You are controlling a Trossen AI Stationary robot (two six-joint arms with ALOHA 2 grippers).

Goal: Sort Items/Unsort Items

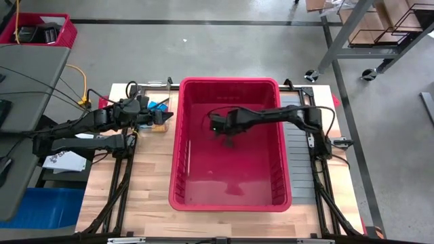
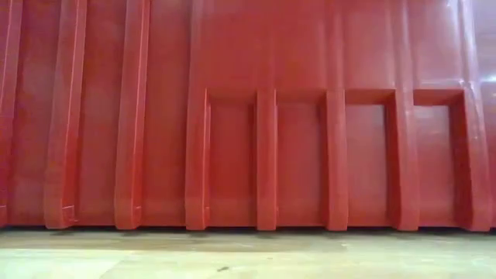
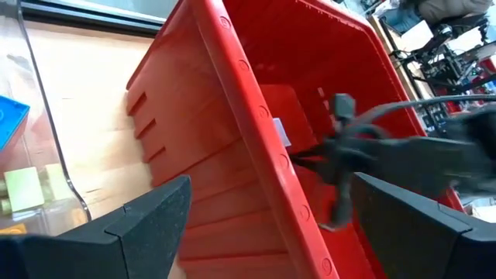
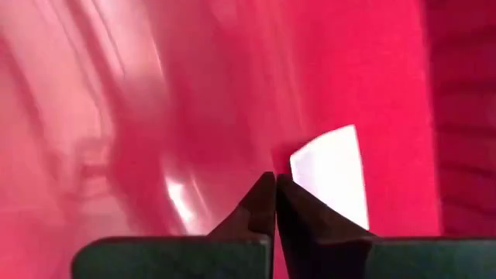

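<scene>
Several items lie in a clear container (image 3: pixel 46 155) left of the big red bin (image 1: pixel 230 88): a blue piece (image 3: pixel 11 118) and pale yellow-green pieces (image 3: pixel 23 188). My left gripper (image 1: pixel 165 116) hovers open over that container, next to the bin's left wall, with nothing between its fingers. My right gripper (image 4: pixel 275 182) reaches down into the bin, pointing steeply at its floor. It is shut, and nothing shows between its tips. A white label (image 4: pixel 332 177) lies on the floor just beyond them. No other item shows inside the bin.
The bin's ribbed near wall (image 2: pixel 263 155) fills the low view. A bare strip of wooden table (image 1: pixel 135 190) lies left of the bin, and a grey panel (image 1: pixel 298 149) lies to its right. Cables run along the table's left edge.
</scene>
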